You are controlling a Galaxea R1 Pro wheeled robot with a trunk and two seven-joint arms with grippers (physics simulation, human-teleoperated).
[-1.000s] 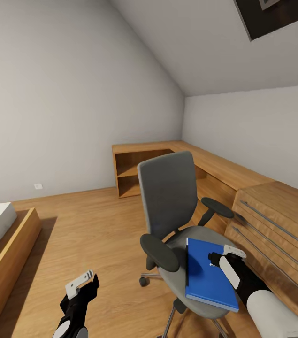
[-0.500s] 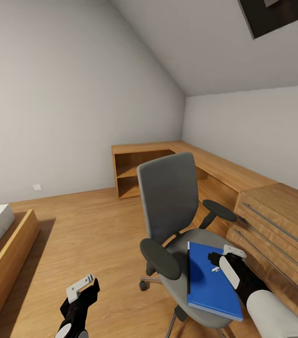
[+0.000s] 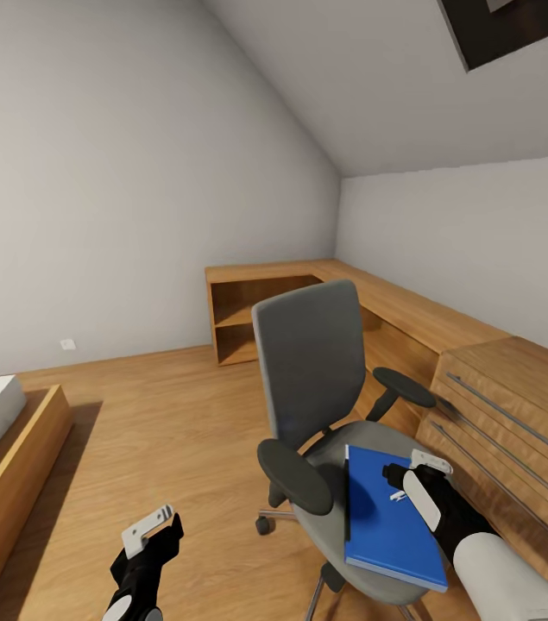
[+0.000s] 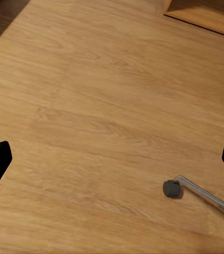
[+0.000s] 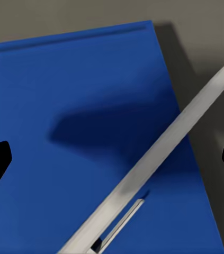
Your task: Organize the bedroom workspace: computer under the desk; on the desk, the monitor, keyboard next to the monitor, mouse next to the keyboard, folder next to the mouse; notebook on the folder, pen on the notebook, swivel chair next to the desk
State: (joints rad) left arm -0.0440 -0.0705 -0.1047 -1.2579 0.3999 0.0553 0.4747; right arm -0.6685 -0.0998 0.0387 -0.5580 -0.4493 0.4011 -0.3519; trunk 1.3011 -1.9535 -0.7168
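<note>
Fingertips spread wide on the right gripper [image 3: 405, 481], poised just above the folder [image 3: 387, 517] and grasping nothing; left gripper [image 3: 148, 528] likewise spread, well above bare floor [image 4: 112, 106] beside the swivel chair [image 3: 325, 405]. Folder flat on the chair's seat, one edge overhanging the seat front; likely light, stiff, thin and slick-faced, so best pinched at that overhanging edge. No brand, label or writing legible anywhere.

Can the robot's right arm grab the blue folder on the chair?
Probably yes. The right gripper hovers open just above the flat bright blue folder on the grey swivel chair's seat. Only a thin silvery-white pen lies across the folder.
</note>
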